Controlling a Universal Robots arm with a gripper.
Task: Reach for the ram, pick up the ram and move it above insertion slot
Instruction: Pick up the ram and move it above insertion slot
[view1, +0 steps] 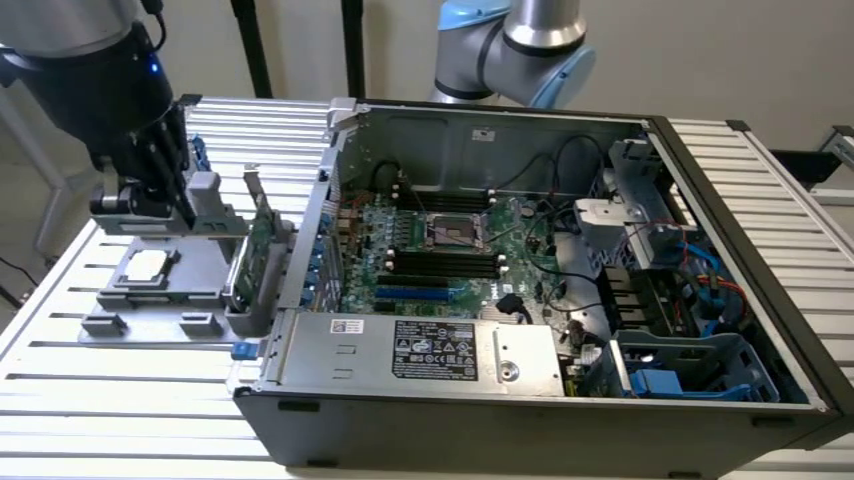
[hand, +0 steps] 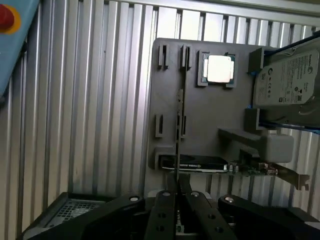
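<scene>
Gripper (hand: 178, 192) holding upright ram (hand: 179, 132)

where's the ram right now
The ram is held in the gripper above the grey holder at the exterior view's left, outside the case, near the cpu.

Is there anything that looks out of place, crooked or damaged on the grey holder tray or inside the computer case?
Nothing stands out. The ram is held upright in the gripper above the grey holder tray, and the processor chip lies flat in its recess.
</scene>
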